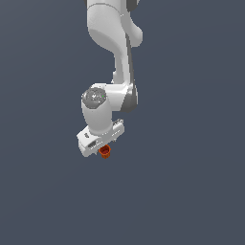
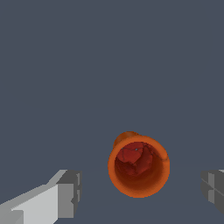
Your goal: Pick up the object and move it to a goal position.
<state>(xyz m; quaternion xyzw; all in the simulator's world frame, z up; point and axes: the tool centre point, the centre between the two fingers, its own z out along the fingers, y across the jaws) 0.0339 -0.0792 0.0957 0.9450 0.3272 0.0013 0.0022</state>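
In the wrist view, two grey finger pads [image 2: 70, 194] sit closest to the camera, one on each side of the frame, with a broad gap between them; the white gripper [image 2: 139, 192] is spread wide and holds nothing. Between the fingers, but touching neither, stands the small orange-red cup-like cylinder [image 2: 139, 165]. Its round rim faces the camera, and its hollow interior shows a darker, mottled red. It sits roughly midway between the finger at the side where only a grey pad tip shows and the one with the long white body, and clear space remains on both sides. Beneath it lies the flat, plain slate-grey tabletop [image 2: 109, 65], which fills the rest of that view without any marking.

In the exterior view, the same orange-red cylinder [image 1: 105, 151] appears tiny, peeking out just below the lower edge of the white gripper [image 1: 101, 143], which partly covers it from this angle. The gripper's block is tilted, its lower end toward the exterior view's left. Above it rises the white rounded wrist housing with a grey disc cap [image 1: 94, 97], and beyond that the white and dark-grey arm [image 1: 115, 43] climbs out of the top of the frame. The grey tabletop [image 1: 191, 191] surrounds everything.
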